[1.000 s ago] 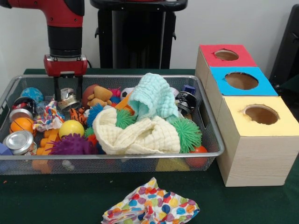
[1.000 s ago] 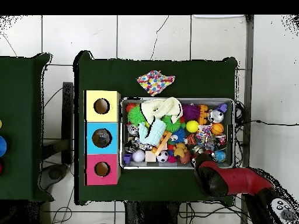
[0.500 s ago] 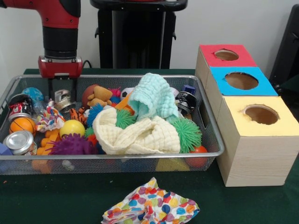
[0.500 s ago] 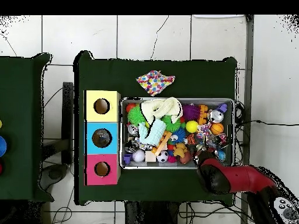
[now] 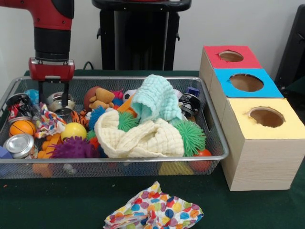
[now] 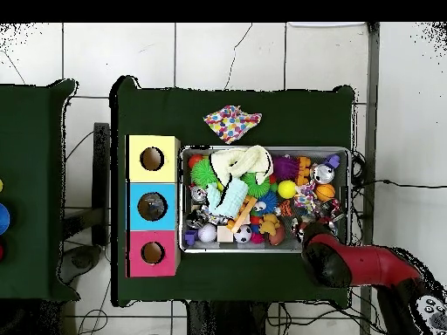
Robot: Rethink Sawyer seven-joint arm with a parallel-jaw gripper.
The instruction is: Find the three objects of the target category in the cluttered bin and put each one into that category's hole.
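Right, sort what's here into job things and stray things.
Job:
bin
pincer, hanging over the bin's corner
red hole
blue hole
yellow hole
cans
balls
cloths

Stray:
patterned cloth on the table outside the bin

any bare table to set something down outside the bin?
Green cloth is bare in front of the wire bin either side of the polka-dot cloth, and beside the yellow box. In the overhead view, a strip is free beyond the bin. Inside is packed; the gripper hangs over the cans.
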